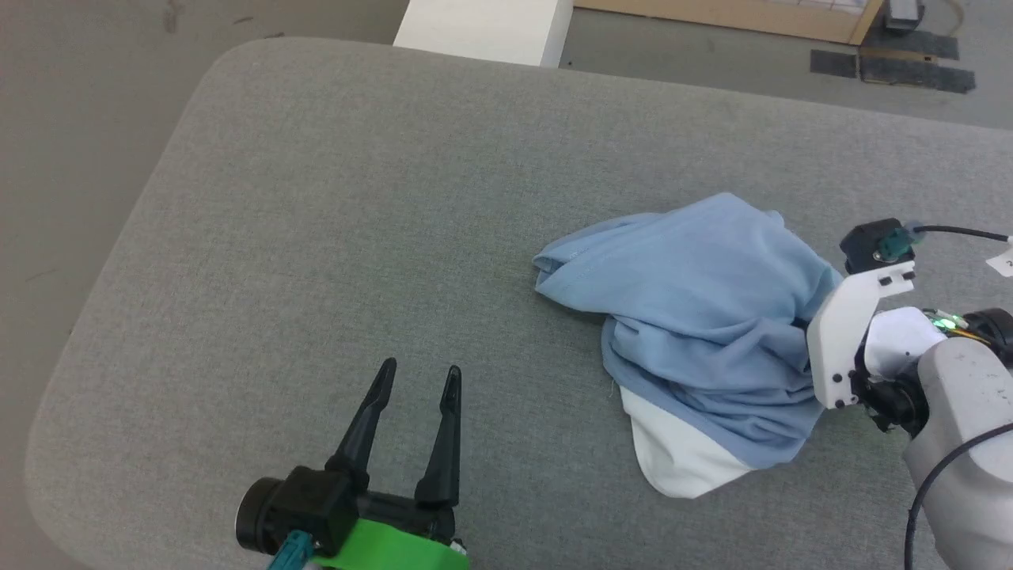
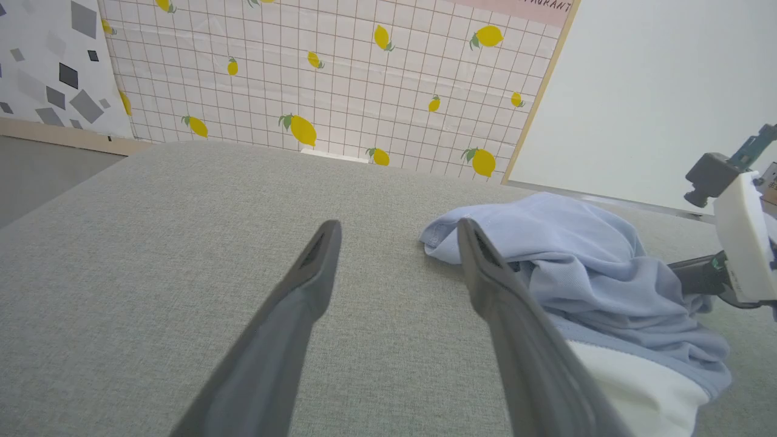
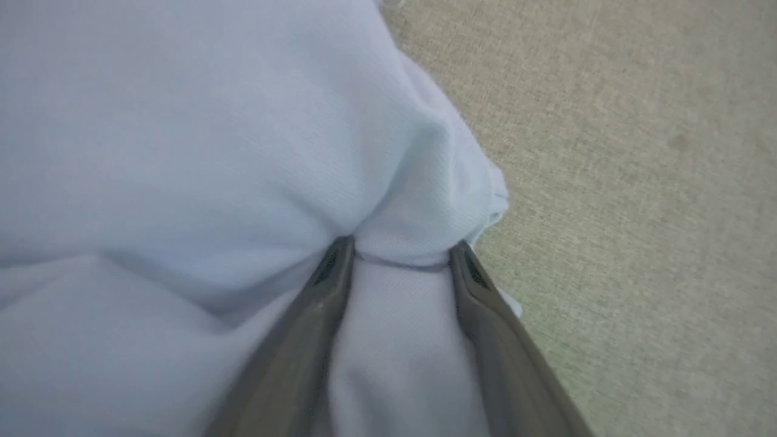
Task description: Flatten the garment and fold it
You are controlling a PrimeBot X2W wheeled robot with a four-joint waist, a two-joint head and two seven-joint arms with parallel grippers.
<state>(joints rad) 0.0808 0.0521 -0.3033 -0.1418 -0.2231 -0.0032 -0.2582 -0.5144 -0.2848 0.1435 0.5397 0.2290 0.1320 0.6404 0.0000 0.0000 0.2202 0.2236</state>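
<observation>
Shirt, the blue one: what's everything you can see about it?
The shirt is light blue, soft knit cloth, crumpled in a heap with a stitched hem showing and a white part at its near edge. It lies on the grey table, on the robot's right. The right gripper presses into it, a fold between its fingers.

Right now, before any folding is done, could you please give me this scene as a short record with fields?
surface: grey fabric-covered table
garment: light blue shirt, crumpled in a heap, not flattened, not folded
white part: white fabric showing at the heap's near edge
left end effector: open, holding nothing, apart from the shirt, on its left
right end effector: fingers apart, pressed into the shirt with a fold between them; a firm grip is not clear
background: lemon-pattern panel beyond the table
</observation>
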